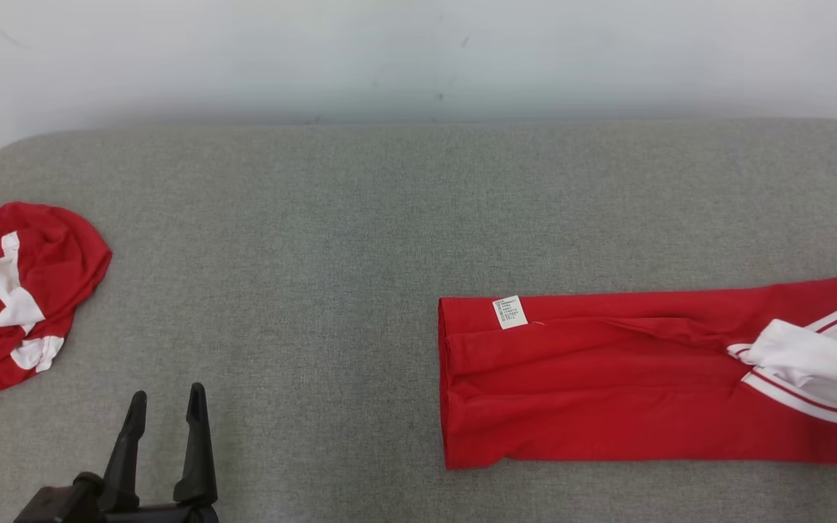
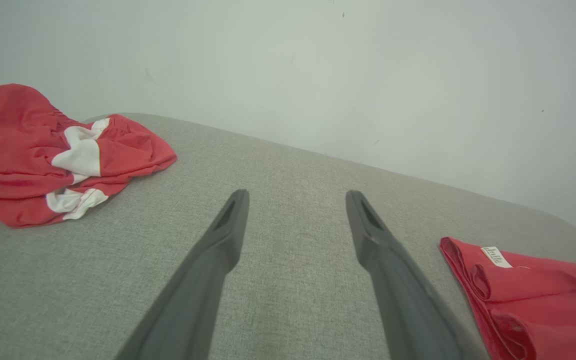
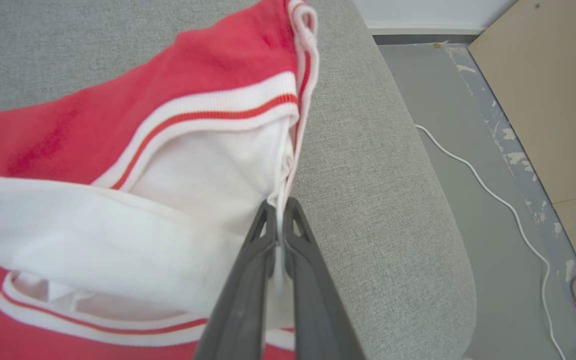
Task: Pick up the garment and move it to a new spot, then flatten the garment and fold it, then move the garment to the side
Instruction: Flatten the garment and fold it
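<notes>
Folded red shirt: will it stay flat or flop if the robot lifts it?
Probably flop: the shirt lies in soft folds. It looks thin, so likely light. The right gripper pinches one white edge, so the rest may dangle.

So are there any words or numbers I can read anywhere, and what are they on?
White tag on the folded red garment: tiny printed lines, too small to read.
Crumpled red garment: no writing shows.

Head view down onto grey cushion (image 1: 317, 254), wrist views low, close, sharing folded garment (image 1: 593, 385)
</notes>
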### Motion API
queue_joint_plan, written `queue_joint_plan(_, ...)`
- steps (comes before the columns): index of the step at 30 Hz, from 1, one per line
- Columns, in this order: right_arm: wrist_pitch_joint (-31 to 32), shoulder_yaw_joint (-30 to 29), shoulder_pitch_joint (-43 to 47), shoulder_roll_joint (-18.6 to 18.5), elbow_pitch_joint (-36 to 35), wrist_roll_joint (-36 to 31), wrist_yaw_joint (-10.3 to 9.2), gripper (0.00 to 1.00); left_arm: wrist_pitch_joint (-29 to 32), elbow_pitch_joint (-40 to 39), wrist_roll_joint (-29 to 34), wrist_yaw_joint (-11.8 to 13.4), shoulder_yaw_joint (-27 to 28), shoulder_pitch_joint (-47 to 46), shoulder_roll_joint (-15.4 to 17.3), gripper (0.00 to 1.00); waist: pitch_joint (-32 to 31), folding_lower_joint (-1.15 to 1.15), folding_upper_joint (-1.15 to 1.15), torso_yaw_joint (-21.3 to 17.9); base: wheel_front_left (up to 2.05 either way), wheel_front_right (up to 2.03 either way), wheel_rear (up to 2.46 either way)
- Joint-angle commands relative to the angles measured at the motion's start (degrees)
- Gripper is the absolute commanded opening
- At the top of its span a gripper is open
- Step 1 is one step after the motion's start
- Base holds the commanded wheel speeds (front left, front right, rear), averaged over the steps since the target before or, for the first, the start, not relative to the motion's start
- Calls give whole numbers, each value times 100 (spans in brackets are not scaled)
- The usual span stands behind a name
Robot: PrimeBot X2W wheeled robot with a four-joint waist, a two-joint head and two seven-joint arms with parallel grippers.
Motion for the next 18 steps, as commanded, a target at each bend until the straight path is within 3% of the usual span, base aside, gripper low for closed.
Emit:
queue_joint_plan(1,52,36,126,88,-125,-51,-17,0,-1,19,22,-11,-11,-20,-4,100,-60,0,0,-2,0,0,0)
queue_joint_plan(6,332,519,424,401,-714,158,-17,0,-1,114,84,-21,-22,39,-3,100,-278,0,0,3,0,0,0)
queue_joint_plan(13,866,1881,740,690,-1771,699,-16,0,-2,274,137,-22,-3,191,-3,100,-594,0,0,-23,0,0,0)
queue_joint_plan(18,1112,2598,704,818,-2116,1037,-16,0,-1,317,106,-30,-25,276,-3,100,-694,0,0,6,0,0,0)
